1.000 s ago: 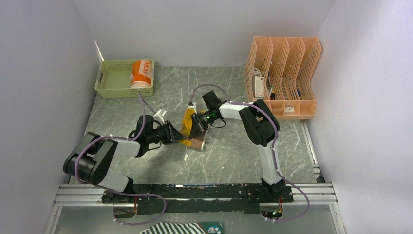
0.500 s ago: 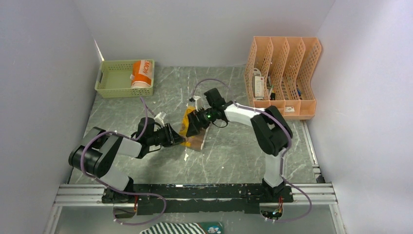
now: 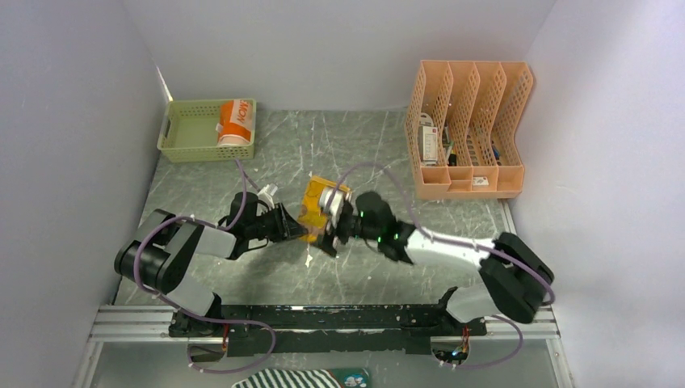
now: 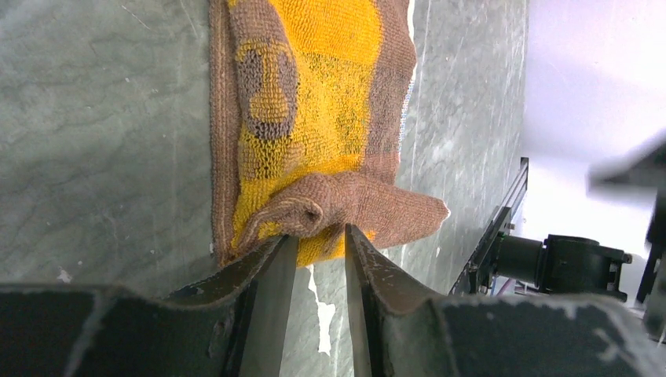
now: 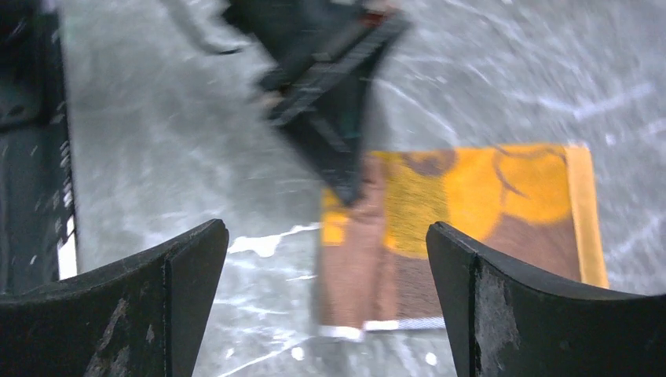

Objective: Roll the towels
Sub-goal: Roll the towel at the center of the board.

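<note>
The yellow towel point(image 3: 312, 204) with brown print lies on the grey marbled table, its near brown edge folded over into a small roll point(image 4: 338, 206). My left gripper point(image 3: 297, 230) point(image 4: 320, 232) lies low on the table, its jaws narrowly apart and pinched on that folded edge. My right gripper point(image 3: 329, 229) point(image 5: 326, 228) hovers wide open at the towel's point(image 5: 471, 196) near right side and holds nothing. The orange towel point(image 3: 235, 121) sits rolled in the green basket point(image 3: 187, 137) at the back left.
A peach file organizer point(image 3: 468, 129) stands at the back right. A black-and-white striped cloth point(image 3: 299, 378) lies below the arms' rail. White walls close in the left, back and right sides.
My right gripper has opened, let go of the yellow towel and risen higher over the table. The towel now lies flatter. My left gripper has stayed put.
</note>
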